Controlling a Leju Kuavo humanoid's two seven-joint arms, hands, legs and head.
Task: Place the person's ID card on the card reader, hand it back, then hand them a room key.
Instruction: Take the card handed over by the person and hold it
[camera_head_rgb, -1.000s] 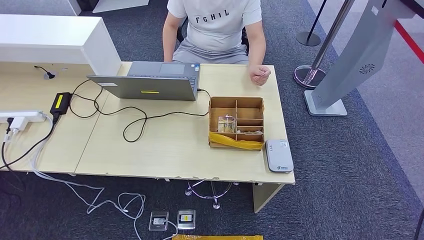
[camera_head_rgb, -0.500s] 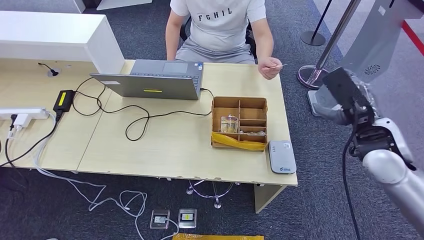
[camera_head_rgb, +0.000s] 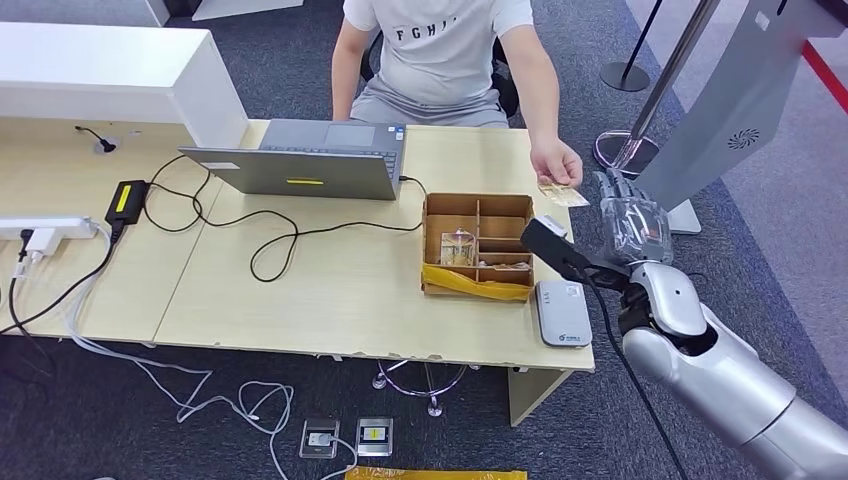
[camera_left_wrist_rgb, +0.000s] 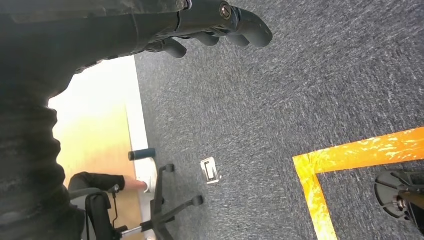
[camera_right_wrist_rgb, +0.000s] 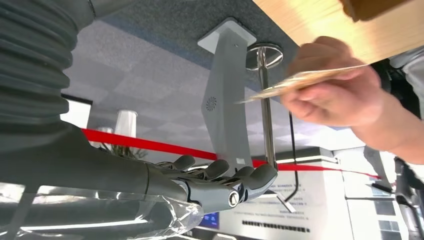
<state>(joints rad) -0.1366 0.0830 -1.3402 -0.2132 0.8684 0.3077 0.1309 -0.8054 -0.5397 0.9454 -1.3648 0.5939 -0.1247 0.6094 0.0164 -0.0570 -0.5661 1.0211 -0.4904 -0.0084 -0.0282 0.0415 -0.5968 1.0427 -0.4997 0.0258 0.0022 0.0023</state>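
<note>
Reaching palm-down, right hand (camera_head_rgb: 634, 222) open beside person's ID card (camera_head_rgb: 563, 195).

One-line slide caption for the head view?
Seated person's hand offers a tan ID card toward the robot's open right hand, beside the grey card reader.

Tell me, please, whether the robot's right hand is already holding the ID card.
Not yet. The right hand is open and empty beside the table; the ID card is pinched in the person's hand, apart from the robot's fingers.

The person's white shirt (camera_head_rgb: 432, 50) reads "FGHI", partly cut off.
</note>
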